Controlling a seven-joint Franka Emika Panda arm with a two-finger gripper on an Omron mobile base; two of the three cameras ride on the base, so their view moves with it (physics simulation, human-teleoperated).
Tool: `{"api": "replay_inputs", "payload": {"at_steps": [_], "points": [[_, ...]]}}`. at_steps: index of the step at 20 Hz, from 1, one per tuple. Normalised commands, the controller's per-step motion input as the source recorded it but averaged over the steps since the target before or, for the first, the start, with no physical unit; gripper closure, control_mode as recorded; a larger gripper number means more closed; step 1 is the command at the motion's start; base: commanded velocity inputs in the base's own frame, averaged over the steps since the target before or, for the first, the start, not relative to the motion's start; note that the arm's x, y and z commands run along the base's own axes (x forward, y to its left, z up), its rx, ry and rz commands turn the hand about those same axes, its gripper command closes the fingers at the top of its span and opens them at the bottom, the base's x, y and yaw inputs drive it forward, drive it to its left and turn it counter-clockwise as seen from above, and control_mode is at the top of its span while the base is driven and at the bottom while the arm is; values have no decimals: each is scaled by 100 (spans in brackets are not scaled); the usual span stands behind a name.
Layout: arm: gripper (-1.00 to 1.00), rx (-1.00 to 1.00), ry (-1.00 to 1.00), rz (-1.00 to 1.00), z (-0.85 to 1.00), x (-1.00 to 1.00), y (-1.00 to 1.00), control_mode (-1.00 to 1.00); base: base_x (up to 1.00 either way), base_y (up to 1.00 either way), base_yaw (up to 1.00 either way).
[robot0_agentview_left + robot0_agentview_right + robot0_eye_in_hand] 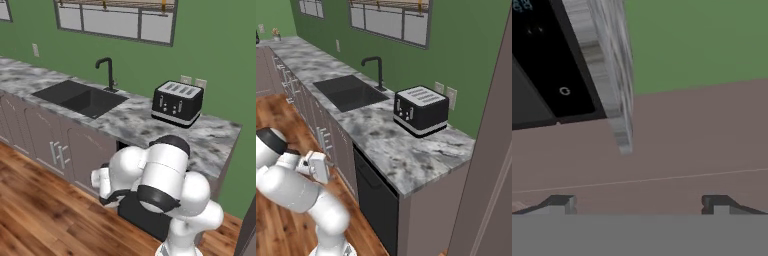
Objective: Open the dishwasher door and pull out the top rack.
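The dishwasher door (375,202) is a dark panel under the marble counter, standing shut with its curved bar handle (369,178) near the top. In the left base view my arm covers most of the door (142,217). My gripper (322,168) hangs in front of the cabinets, left of the door and apart from it. In the hand view the door's black control strip (549,60) with small lights sits at the upper left, and my gripper (637,204) is open, its fingertips (559,202) wide apart with nothing between them. The top rack is hidden behind the shut door.
On the marble counter (125,122) are a black sink (80,97) with a black faucet (107,72) and a black toaster (177,102). Mauve cabinet doors (47,142) with silver handles stand left of the dishwasher. A tall panel (491,165) rises at the right. The floor (40,215) is wood.
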Motion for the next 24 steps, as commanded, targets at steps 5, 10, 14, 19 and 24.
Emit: {"api": "replay_inputs", "payload": {"at_steps": [5,10,14,19,24], "points": [[-100,-10,-5,-10,-29,0,-33,-100,0,0,0],[-100,-7,-8,-6,-23,0,-29,-100,0,0,0],[-100,0,-12,0,-12,1,-14,-100,0,0,0],[-100,1,-8,7,-13,1,-6,-100,0,0,0],[-100,9,0,20,-29,9,-15,-100,0,0,0]]}}
